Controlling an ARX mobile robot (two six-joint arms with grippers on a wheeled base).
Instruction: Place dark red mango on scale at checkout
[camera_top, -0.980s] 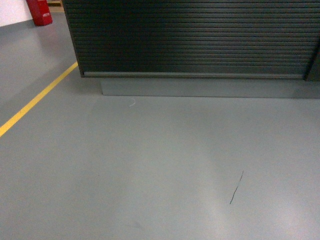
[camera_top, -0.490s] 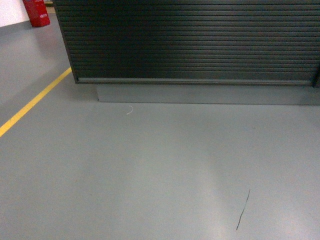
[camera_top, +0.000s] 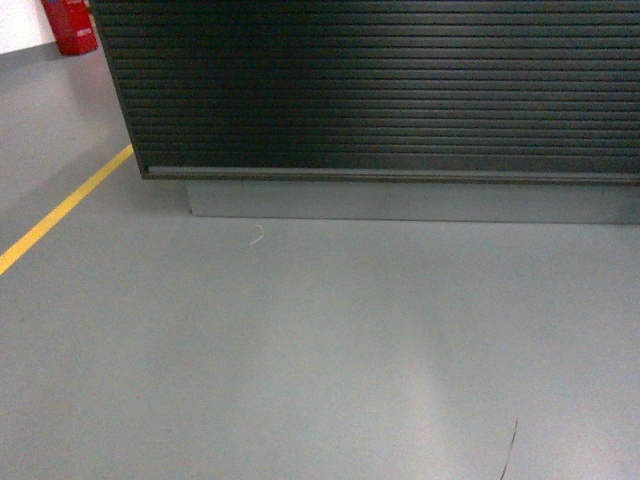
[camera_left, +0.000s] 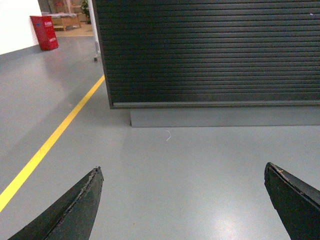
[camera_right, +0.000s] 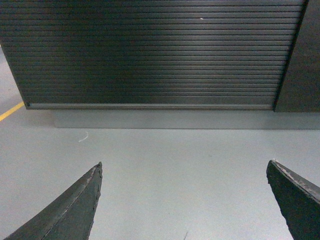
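With both the left gripper (camera_left: 182, 200) and the right gripper (camera_right: 184, 200) spread wide and empty, and no mango visible, the base may bump the checkout (camera_top: 380, 90) filling the upper frame.

Lighting is dim and cool overall. Soft overhead glare pools on the grey floor (camera_top: 330, 340), brightest in the lower right of the head view. The ribbed checkout front (camera_top: 400, 90) shows a pale sheen fading to dark edges. Head view is soft and grainy; wrist views are sharper.
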